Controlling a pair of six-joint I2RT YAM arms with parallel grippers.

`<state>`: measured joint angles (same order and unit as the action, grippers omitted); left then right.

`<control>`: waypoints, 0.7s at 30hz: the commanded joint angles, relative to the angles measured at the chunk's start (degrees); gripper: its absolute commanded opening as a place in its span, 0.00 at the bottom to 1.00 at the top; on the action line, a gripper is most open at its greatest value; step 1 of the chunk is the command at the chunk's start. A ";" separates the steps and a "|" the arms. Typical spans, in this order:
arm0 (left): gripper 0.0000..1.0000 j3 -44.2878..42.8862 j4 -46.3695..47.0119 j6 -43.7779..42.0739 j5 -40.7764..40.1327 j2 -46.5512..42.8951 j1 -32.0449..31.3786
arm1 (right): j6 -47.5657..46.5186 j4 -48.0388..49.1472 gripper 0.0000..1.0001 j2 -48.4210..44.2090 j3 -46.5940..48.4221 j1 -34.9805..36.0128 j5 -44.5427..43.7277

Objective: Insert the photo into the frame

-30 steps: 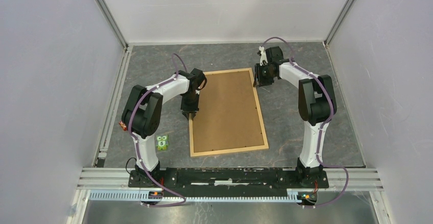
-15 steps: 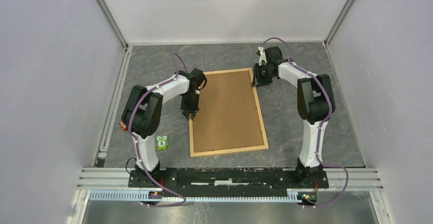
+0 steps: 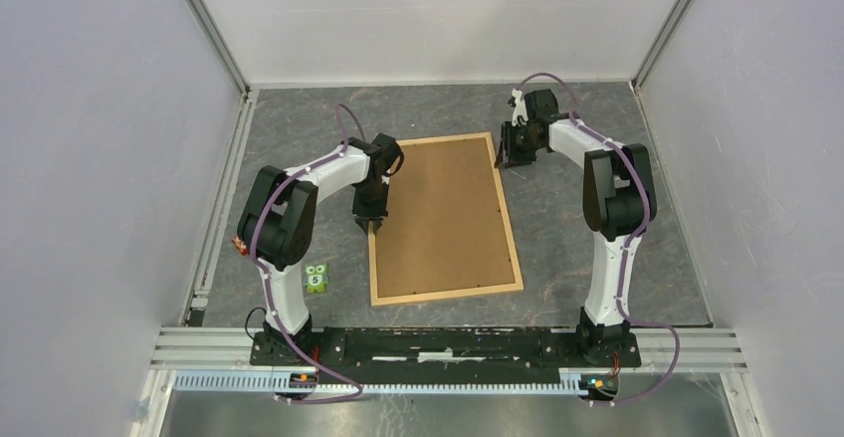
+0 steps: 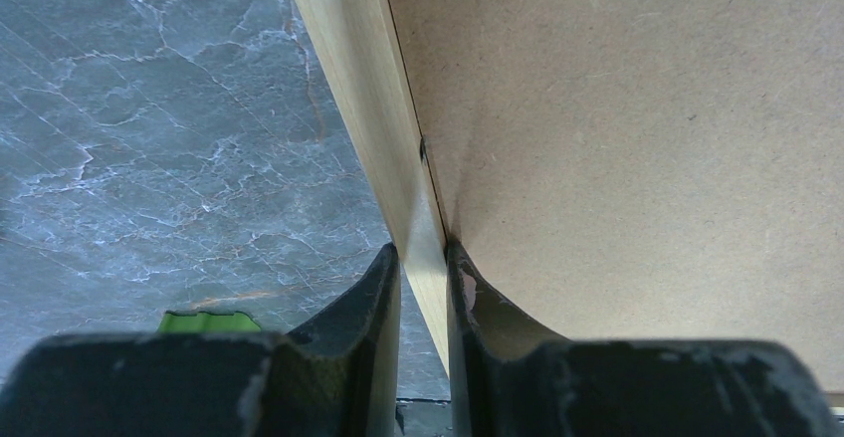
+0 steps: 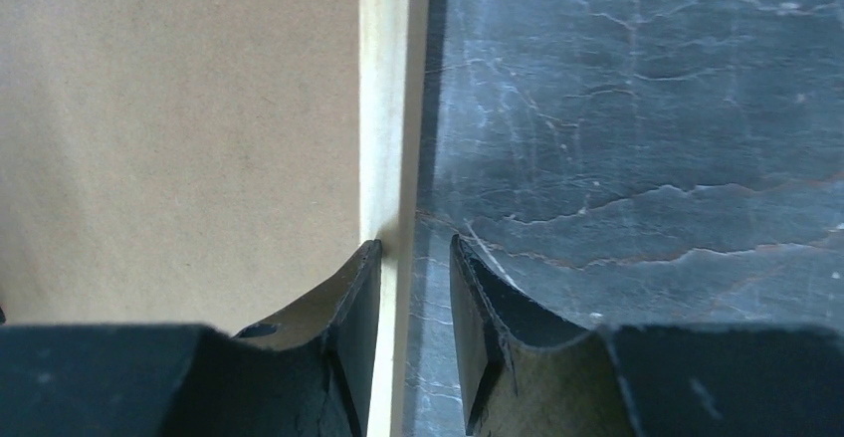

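Right tool (image 3: 512, 160) shifted slightly, photo unseen

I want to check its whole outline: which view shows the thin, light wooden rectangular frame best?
Top external: the whole thin light wooden frame shows, around the brown board. Each wrist view shows only one strip of it, close up.

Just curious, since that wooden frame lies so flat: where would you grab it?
Probably by a thin side strip of the frame, from straight above: the strip stands proud of the board and table, so one finger fits each side, as the left tool does.
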<state>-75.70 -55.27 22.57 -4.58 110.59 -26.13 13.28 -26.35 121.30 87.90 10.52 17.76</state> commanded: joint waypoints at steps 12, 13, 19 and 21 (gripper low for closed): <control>0.02 1.95 3.67 -5.60 -7.95 2.58 0.36 | -1.77 -2.26 0.39 1.77 1.51 0.63 -0.39; 0.02 1.95 3.67 -5.60 -7.89 2.62 0.29 | -1.89 -2.62 0.39 1.77 1.65 0.85 -1.23; 0.02 1.85 3.66 -5.60 -7.69 2.69 -0.07 | -2.54 -4.64 0.39 2.78 3.17 1.71 -4.27; 0.02 1.92 3.70 -5.60 -7.58 2.71 -0.07 | -2.59 -5.28 0.38 3.03 3.33 1.82 -6.29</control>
<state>-75.70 -55.27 22.55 -4.93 110.59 -26.39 12.10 -28.45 122.02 89.71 11.60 16.12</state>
